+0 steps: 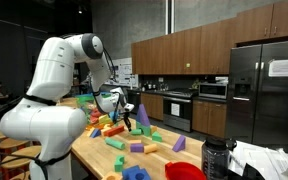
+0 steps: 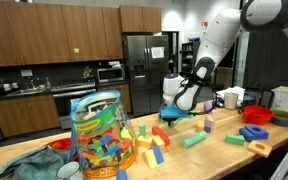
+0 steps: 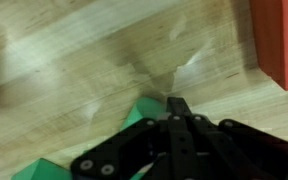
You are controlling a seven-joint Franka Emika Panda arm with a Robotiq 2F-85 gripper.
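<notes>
In the wrist view my gripper (image 3: 180, 103) is shut, its two black fingers pressed together with nothing visible between them. The fingertips hover just over a wooden table top (image 3: 74, 60), right beside a green block (image 3: 139, 117) that lies partly hidden under the fingers. A red block (image 3: 280, 40) sits at the upper right, apart from the fingers. In both exterior views the white arm reaches down, so the gripper (image 1: 121, 117) (image 2: 172, 116) is low among scattered coloured blocks.
Loose blocks cover the table: a green one (image 1: 115, 143), a purple one (image 1: 179, 144), a long green one (image 2: 192, 140), a blue one (image 2: 254, 133). A clear bag of blocks (image 2: 99, 140) stands near one end. Red bowls (image 1: 184, 172) (image 2: 258, 115) sit by the edges.
</notes>
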